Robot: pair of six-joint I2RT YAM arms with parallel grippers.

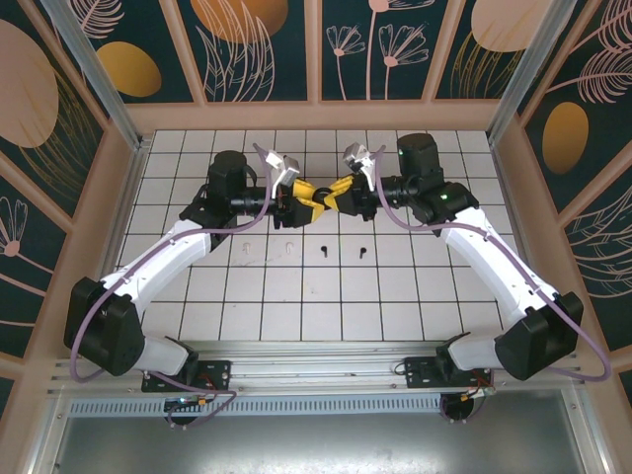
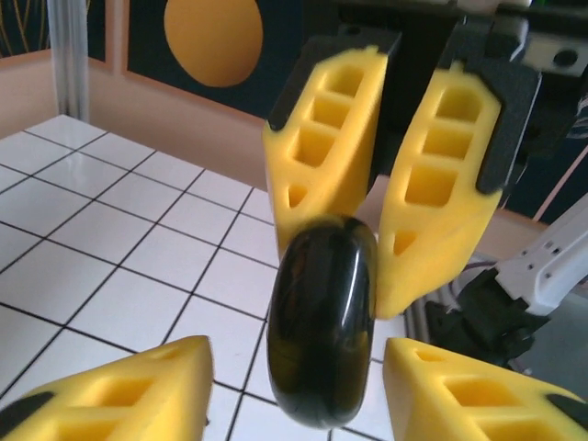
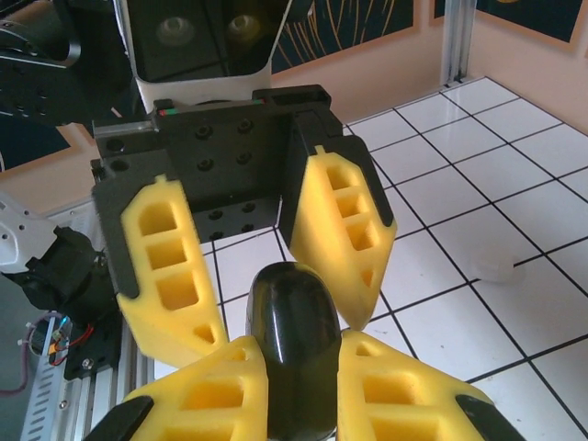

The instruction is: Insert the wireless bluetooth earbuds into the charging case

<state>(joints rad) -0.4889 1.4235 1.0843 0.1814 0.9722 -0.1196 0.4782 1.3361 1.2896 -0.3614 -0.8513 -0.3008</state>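
Earbuds (image 1: 288,245) lie loose in a row on the white tiled table (image 1: 296,316), the white pair (image 1: 247,247) to the left and the black pair (image 1: 363,251) to the right. Each one sits apart from its neighbour, and none of them is in the case.

The charging case (image 2: 322,331), a glossy black oval, hangs in the air, clear of the tiles. My right gripper (image 3: 299,344) has hold of it. Through the right wrist camera its two yellow fingers (image 3: 220,367) press against the case's flanks, one on each side, the jaws drawn in close with only the case between them.

My left gripper (image 2: 296,354) stands partly open around the case's other end (it straddles the case rather than clamps it). Through the left wrist camera I see tile showing between the case and the left-hand finger (image 2: 138,377). The finger on the other side sits just beside the case, and whether that one touches I cannot tell. In that picture the case's long axis runs from my left gripper up into the right one.

From overhead, the two grippers meet nose to nose over the table, farther from the arm bases than the row of earbuds.
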